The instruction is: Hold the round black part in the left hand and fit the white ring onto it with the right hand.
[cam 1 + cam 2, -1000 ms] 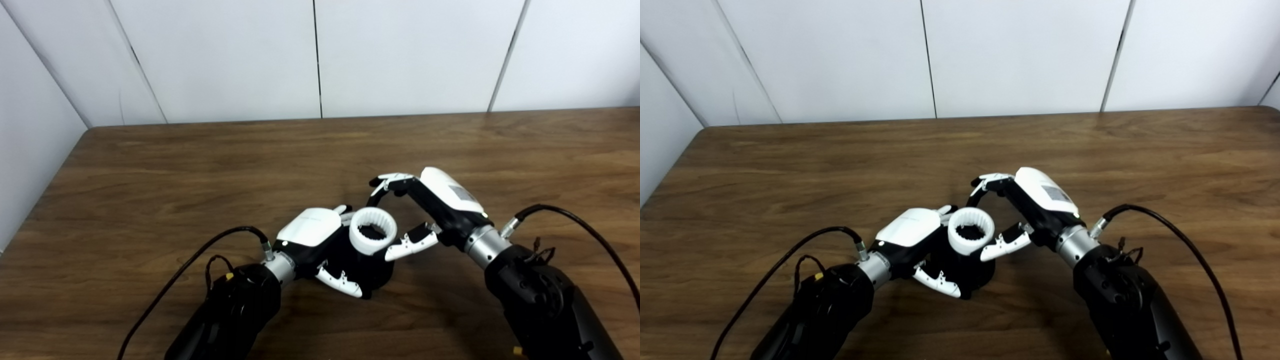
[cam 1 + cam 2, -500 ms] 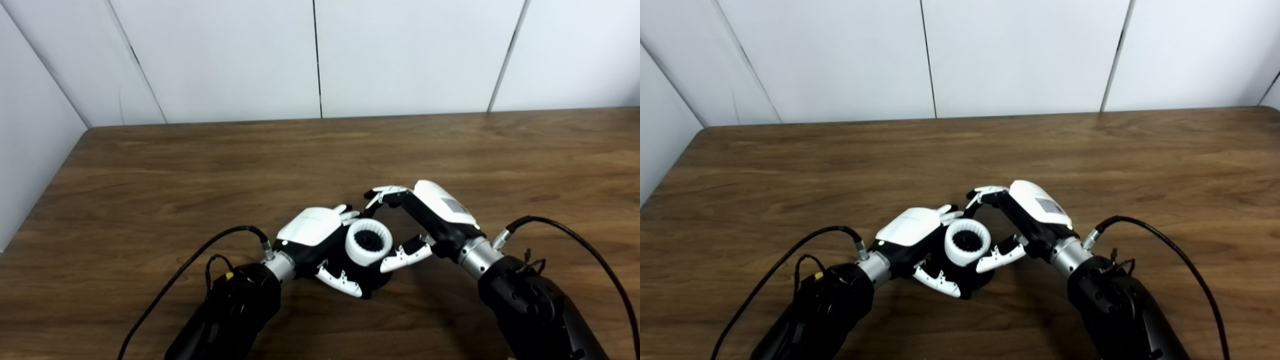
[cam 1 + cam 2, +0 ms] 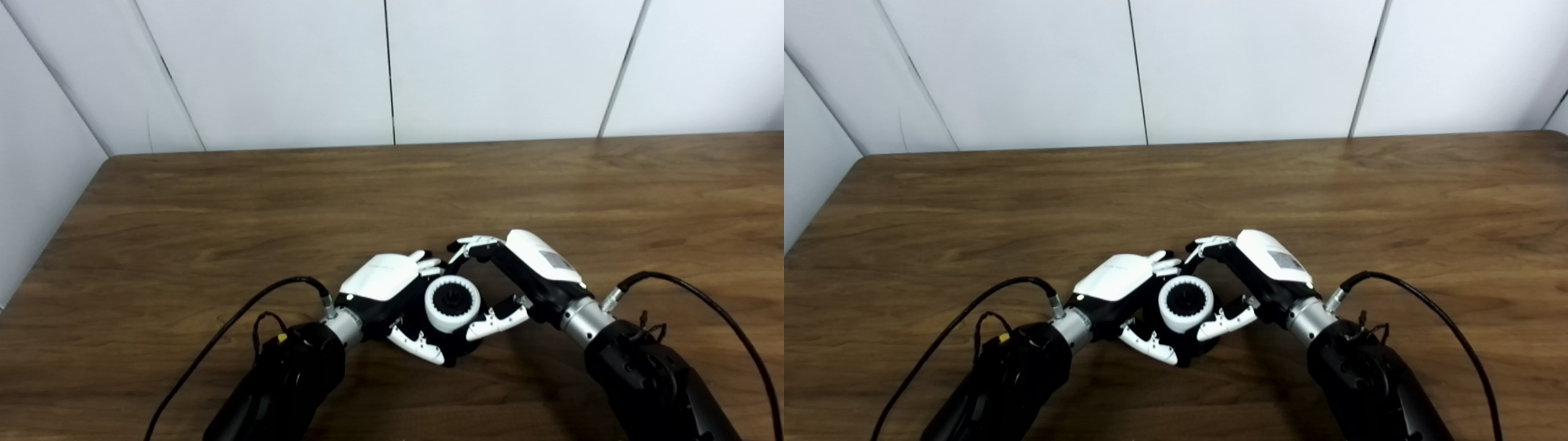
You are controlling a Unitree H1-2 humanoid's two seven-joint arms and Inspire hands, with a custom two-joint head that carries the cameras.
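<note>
Left hand (image 3: pixel 392 288): wrapped around round black part (image 3: pixel 456 346)
Right hand (image 3: pixel 511 278): pinching white ring (image 3: pixel 452 303) by its outer rim
Ring: likely light, rigid, toothed inside

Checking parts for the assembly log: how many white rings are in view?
1. The white ring sits on the round black part, between the left robot hand and right robot hand. Others might be hidden behind them.

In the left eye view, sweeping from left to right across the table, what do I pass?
Left robot hand → white ring on the round black part → right robot hand.
</note>
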